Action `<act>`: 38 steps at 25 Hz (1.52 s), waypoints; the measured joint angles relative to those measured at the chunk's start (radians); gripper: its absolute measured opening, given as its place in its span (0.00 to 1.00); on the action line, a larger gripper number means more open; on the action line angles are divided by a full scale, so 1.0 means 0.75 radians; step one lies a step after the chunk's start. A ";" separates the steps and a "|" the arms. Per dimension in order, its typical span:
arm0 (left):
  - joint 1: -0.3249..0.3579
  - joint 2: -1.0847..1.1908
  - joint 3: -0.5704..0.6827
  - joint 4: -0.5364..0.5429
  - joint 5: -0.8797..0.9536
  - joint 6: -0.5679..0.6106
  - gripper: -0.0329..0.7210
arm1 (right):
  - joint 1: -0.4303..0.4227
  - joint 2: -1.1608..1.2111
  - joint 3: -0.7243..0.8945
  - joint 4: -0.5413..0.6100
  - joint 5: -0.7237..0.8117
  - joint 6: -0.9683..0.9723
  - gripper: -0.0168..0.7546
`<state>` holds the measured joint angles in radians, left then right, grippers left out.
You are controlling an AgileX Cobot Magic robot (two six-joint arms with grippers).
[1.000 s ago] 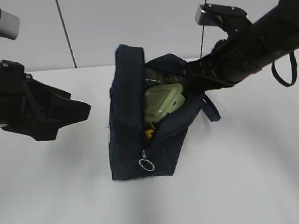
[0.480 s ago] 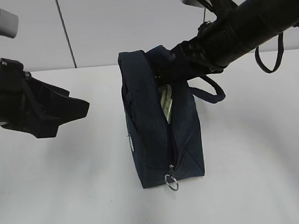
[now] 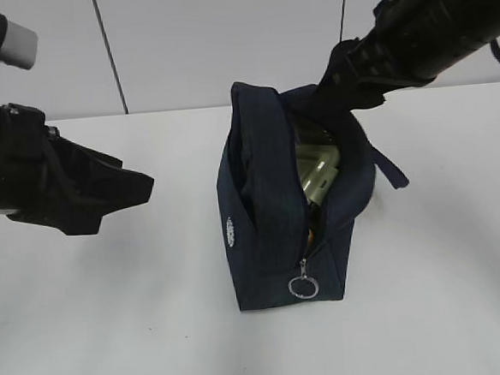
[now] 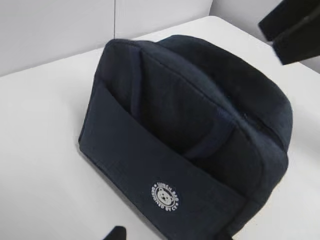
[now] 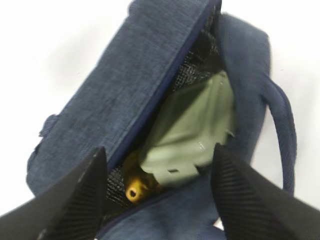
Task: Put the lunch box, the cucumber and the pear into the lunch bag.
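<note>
Exterior view: the lunch bag (image 3: pixel 287 228) stands upright on the white table (image 3: pixel 114 334), its mouth gaping along the top. The right arm reaches down to the far end of that mouth; the right gripper itself is in plain view above the fabric. The pale green lunch box (image 3: pixel 320 176) shows in the slit directly below the arm. The left gripper (image 3: pixel 134 185) hangs well apart, to the bag's left; whether it is open cannot be told here.

Left wrist view: only the bag's closed flank faces the left gripper, whose finger tips barely show at the bottom edge.

Right wrist view: the right gripper (image 5: pixel 162 192) stands wide open and empty, straddling the opening. Lunch box and pear (image 5: pixel 134 190) lie just beyond its fingers (image 5: pixel 240 200), inside the bag, whose long axis runs away from them. No cucumber is visible. The right arm is plainly nearer.
</note>
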<state>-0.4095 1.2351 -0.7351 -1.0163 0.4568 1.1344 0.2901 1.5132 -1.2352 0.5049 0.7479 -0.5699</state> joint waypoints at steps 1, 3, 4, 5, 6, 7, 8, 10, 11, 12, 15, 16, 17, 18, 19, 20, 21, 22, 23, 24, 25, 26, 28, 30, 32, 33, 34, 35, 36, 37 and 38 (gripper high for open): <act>0.000 0.010 0.000 -0.014 0.001 0.000 0.49 | 0.000 -0.044 0.033 -0.006 -0.019 0.000 0.67; 0.000 0.037 0.000 -0.044 0.004 0.000 0.49 | 0.000 -0.116 0.130 -0.009 -0.034 0.000 0.67; 0.000 0.051 0.000 -0.053 0.006 0.000 0.49 | 0.000 -0.149 0.188 -0.005 -0.043 -0.008 0.67; 0.000 0.062 0.000 -0.057 0.006 0.000 0.49 | 0.000 -0.179 0.241 0.003 -0.048 -0.025 0.67; 0.000 0.076 0.000 -0.061 0.006 0.000 0.49 | 0.000 -0.207 0.310 0.022 -0.068 -0.046 0.67; 0.000 0.089 0.000 -0.063 0.006 0.000 0.49 | 0.000 -0.228 0.380 0.049 -0.089 -0.069 0.67; -0.001 0.100 0.000 -0.064 0.008 0.000 0.49 | 0.000 -0.252 0.449 0.079 -0.112 -0.103 0.67; -0.011 0.130 0.000 -0.067 0.008 0.000 0.49 | 0.000 -0.289 0.567 0.194 -0.156 -0.202 0.67; -0.020 0.147 0.000 -0.067 0.005 0.003 0.49 | 0.000 -0.302 0.625 0.276 -0.170 -0.275 0.67; -0.037 0.162 0.000 -0.067 0.003 0.010 0.49 | 0.000 -0.308 0.670 0.353 -0.181 -0.364 0.67; -0.114 0.210 0.000 -0.067 -0.042 0.043 0.49 | 0.000 -0.315 0.821 0.655 -0.224 -0.675 0.67; -0.149 0.220 0.000 -0.071 -0.074 0.047 0.49 | 0.000 -0.317 0.861 0.769 -0.241 -0.795 0.67; -0.184 0.232 0.000 -0.071 -0.102 0.050 0.49 | 0.000 -0.317 0.907 0.891 -0.266 -0.901 0.66; -0.213 0.245 0.000 -0.075 -0.136 0.053 0.49 | 0.000 -0.317 0.950 1.031 -0.290 -1.036 0.66; -0.246 0.256 0.000 -0.078 -0.164 0.061 0.49 | 0.000 -0.317 0.981 1.156 -0.303 -1.187 0.66; -0.279 0.270 0.000 -0.081 -0.192 0.071 0.49 | 0.000 -0.317 1.010 1.308 -0.323 -1.347 0.66; -0.310 0.285 0.000 -0.081 -0.215 0.078 0.49 | 0.000 -0.317 1.031 1.452 -0.334 -1.475 0.66; -0.334 0.298 0.000 -0.082 -0.245 0.085 0.49 | 0.000 -0.317 1.045 1.546 -0.340 -1.608 0.66; -0.358 0.308 0.000 -0.083 -0.272 0.087 0.49 | 0.000 -0.305 1.049 1.616 -0.340 -1.701 0.66; -0.375 0.318 0.000 -0.086 -0.292 0.090 0.49 | 0.000 -0.289 1.052 1.658 -0.342 -1.753 0.65; -0.384 0.326 0.000 -0.088 -0.309 0.092 0.49 | 0.000 -0.261 1.053 1.684 -0.342 -1.797 0.64; -0.389 0.332 0.000 -0.091 -0.319 0.095 0.49 | 0.000 -0.224 1.055 1.695 -0.331 -1.826 0.63; -0.391 0.345 0.000 -0.104 -0.330 0.095 0.49 | 0.000 -0.143 1.055 1.711 -0.288 -1.865 0.60; -0.391 0.354 0.000 -0.114 -0.340 0.095 0.49 | 0.000 -0.050 1.055 1.715 -0.259 -1.899 0.57; -0.391 0.355 0.000 -0.121 -0.340 0.095 0.49 | 0.000 0.031 1.041 1.716 -0.238 -1.916 0.55; -0.391 0.355 0.000 -0.122 -0.340 0.095 0.49 | 0.000 0.069 1.035 1.718 -0.222 -1.923 0.55; -0.391 0.355 0.000 -0.124 -0.341 0.095 0.49 | 0.000 0.095 1.025 1.718 -0.200 -1.930 0.55; -0.391 0.355 0.000 -0.124 -0.341 0.095 0.49 | 0.000 0.121 1.013 1.718 -0.188 -1.933 0.55; -0.391 0.355 0.000 -0.125 -0.343 0.095 0.49 | 0.000 0.141 0.999 1.718 -0.177 -1.939 0.55; -0.391 0.355 0.000 -0.126 -0.343 0.095 0.49 | 0.000 0.156 0.988 1.718 -0.171 -1.939 0.55; -0.391 0.355 0.000 -0.126 -0.344 0.095 0.49 | 0.000 0.165 0.975 1.719 -0.172 -1.939 0.55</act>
<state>-0.7025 1.5015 -0.7351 -1.1111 0.1988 1.2057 0.2901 1.6370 -0.5041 1.7941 0.6192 -2.0239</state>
